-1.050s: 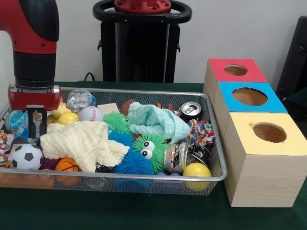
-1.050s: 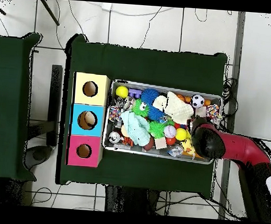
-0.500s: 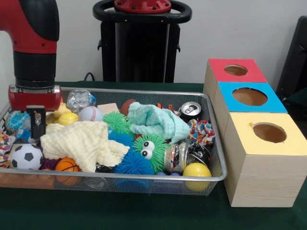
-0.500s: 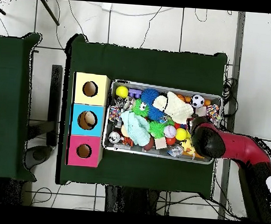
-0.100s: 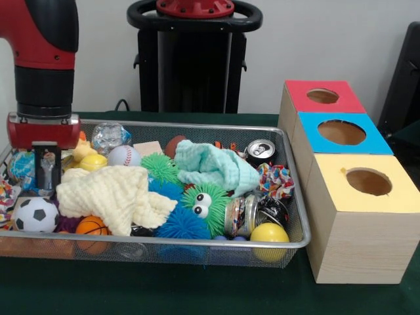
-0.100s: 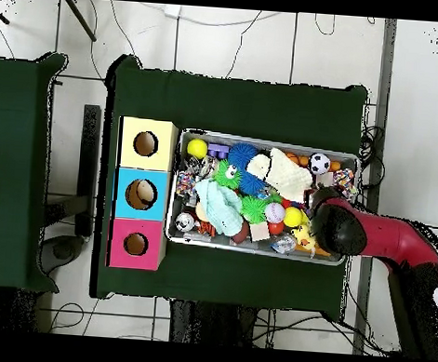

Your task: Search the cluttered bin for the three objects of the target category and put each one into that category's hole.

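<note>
My gripper [image 5: 44,172] hangs over the left end of the wire bin [image 5: 197,247]. The fingers sit close together around something small and shiny, but I can't tell whether they're clamped on it. Just beside them are the yellow ball [image 5: 94,161] and baseball [image 5: 123,155]; the soccer ball [image 5: 36,214] and basketball [image 5: 92,226] lie nearer the front rim. The cream cloth [image 5: 115,193] is beside the tips. The red [image 5: 322,96], blue [image 5: 341,132] and yellow holes [image 5: 369,182] stand right of the bin.
</note>
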